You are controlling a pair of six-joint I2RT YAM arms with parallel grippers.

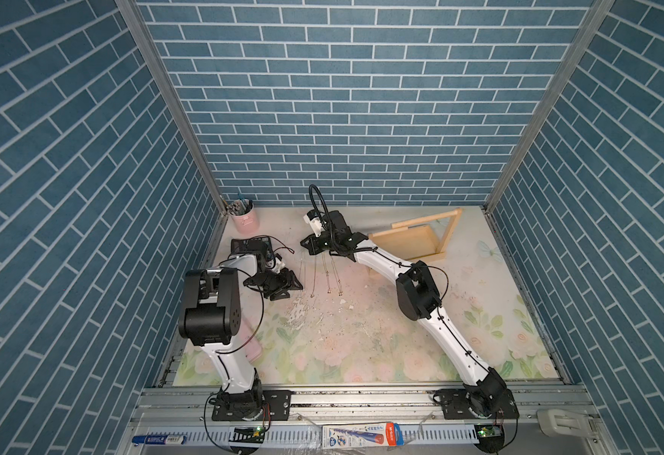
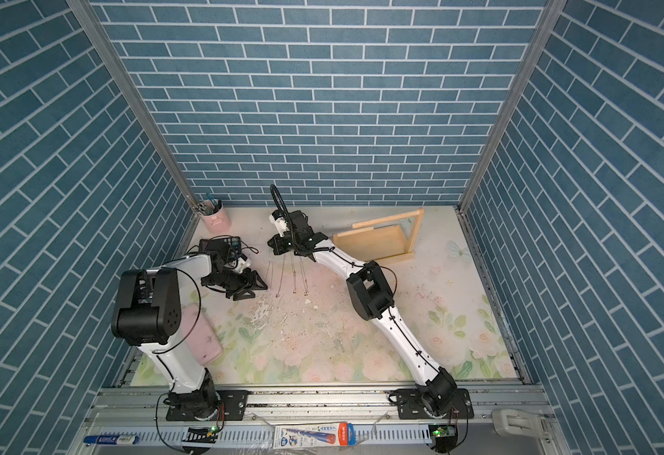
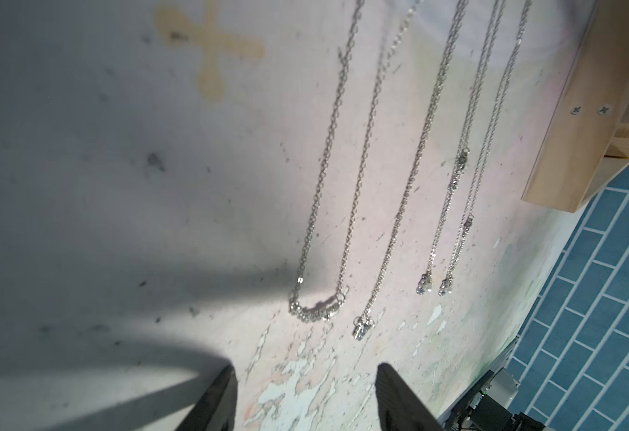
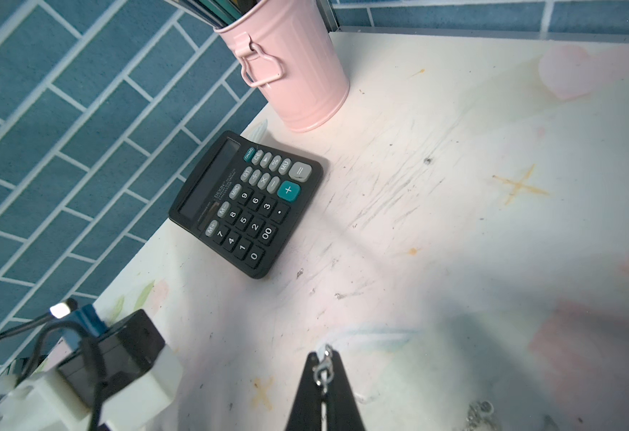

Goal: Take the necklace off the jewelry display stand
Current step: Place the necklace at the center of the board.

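My right gripper [image 1: 307, 243] is shut on the clasp end of a silver necklace [image 4: 323, 367]. Several thin silver chains [image 1: 324, 272] run straight from it toward the table's middle. Their pendants [image 3: 315, 311] end just ahead of my left gripper [image 3: 305, 369]. I cannot tell whether they touch the mat. That left gripper [image 1: 297, 285] is open, with nothing between its black fingers [image 3: 227, 395]. The pale wooden jewelry display stand [image 1: 405, 242] sits at the back right behind the right arm, and no chain shows on its top bar [image 1: 427, 218]. Its base edge [image 3: 585, 112] shows in the left wrist view.
A pink pen cup [image 4: 290, 67] stands in the back left corner, with a black calculator [image 4: 247, 203] in front of it. A flat pink case [image 2: 204, 335] lies under the left arm. The floral mat has peeled patches [image 1: 303, 311]. Blue brick walls close three sides.
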